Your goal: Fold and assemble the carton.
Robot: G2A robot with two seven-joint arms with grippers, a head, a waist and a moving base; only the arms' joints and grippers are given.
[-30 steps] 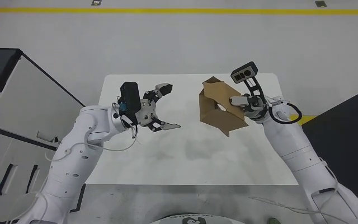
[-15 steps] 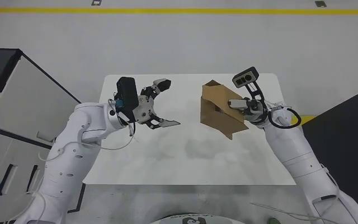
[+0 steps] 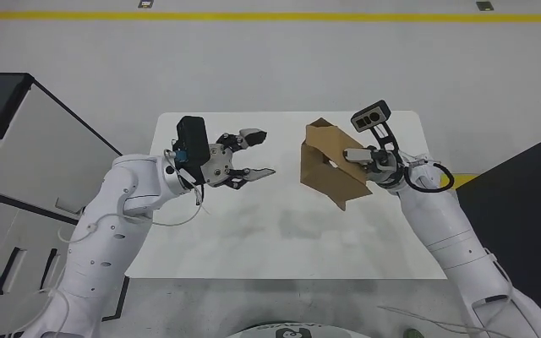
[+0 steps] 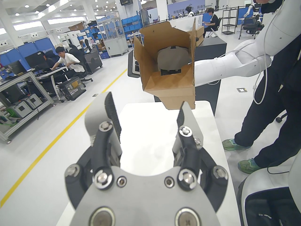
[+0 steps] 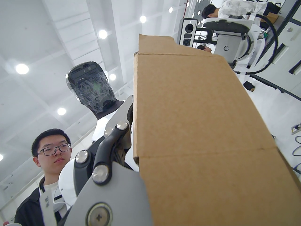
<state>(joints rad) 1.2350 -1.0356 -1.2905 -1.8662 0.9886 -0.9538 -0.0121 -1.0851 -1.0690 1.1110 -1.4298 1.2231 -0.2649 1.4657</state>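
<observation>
The white counter (image 3: 279,245) is the largest thing here. The robot's two arms come in over it from opposite sides.

The brown carton (image 3: 325,160) is up over the far right part of the counter, lifted off the surface and tilted, with its shadow falling on the counter nearer the robot. It is only partly folded. Its flaps stand open, and one long flap hangs from its lower edge toward the counter. In the left wrist view its open mouth faces the left arm, so the inside can be seen. There is an opening in the back wall, and grey robot hardware shows through it. In the right wrist view a broad flat panel of the carton lies close in front of the camera, with a fold line across it.

The right end effector (image 3: 359,156) is at the carton's right side and is clenched on one of its walls. One finger (image 5: 117,137) lies right against the edge of the cardboard panel.

The left end effector (image 3: 264,154) hangs above the left-middle of the counter. It is released, with its two fingers spread wide and nothing between them. It points at the carton's open mouth and is level with it. The two are well apart, with bare counter between them.
</observation>
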